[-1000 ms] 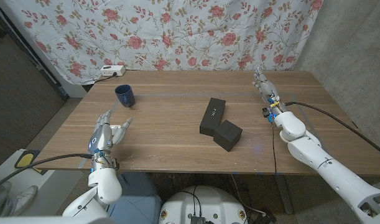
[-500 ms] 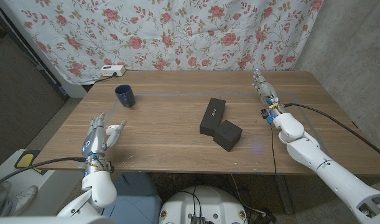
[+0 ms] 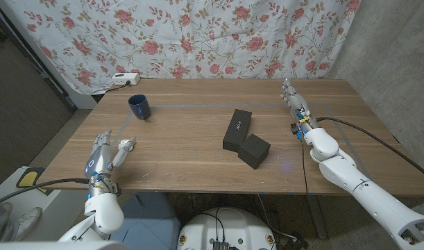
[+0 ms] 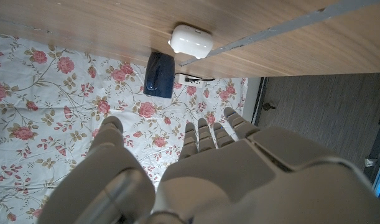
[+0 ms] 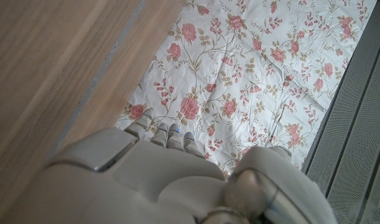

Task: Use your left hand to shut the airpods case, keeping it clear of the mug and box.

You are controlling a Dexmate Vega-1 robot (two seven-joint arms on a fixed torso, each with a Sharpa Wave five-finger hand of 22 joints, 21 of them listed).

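Note:
The white airpods case [image 4: 191, 41] lies on the wooden table with its lid down, just beyond my left hand's fingertips [image 4: 205, 124]. In the head view it is a small white shape [image 3: 128, 144] beside my left hand [image 3: 100, 155], which stands near the table's front left edge with fingers apart, holding nothing. The dark blue mug [image 3: 139, 106] [image 4: 159, 74] stands farther back on the left, well apart from the case. A long black box [image 3: 237, 129] lies mid-table. My right hand [image 3: 293, 97] rests at the far right with its fingers stretched out, holding nothing.
A second, squarer black box [image 3: 254, 150] sits against the long one's near end. A white power strip [image 3: 124, 78] lies at the table's back left edge under the floral curtain [image 3: 212, 35]. A cable [image 3: 368, 128] runs off the right arm.
My left hand has drawn back toward the table's front left edge, away from the case and mug. The right arm has barely moved.

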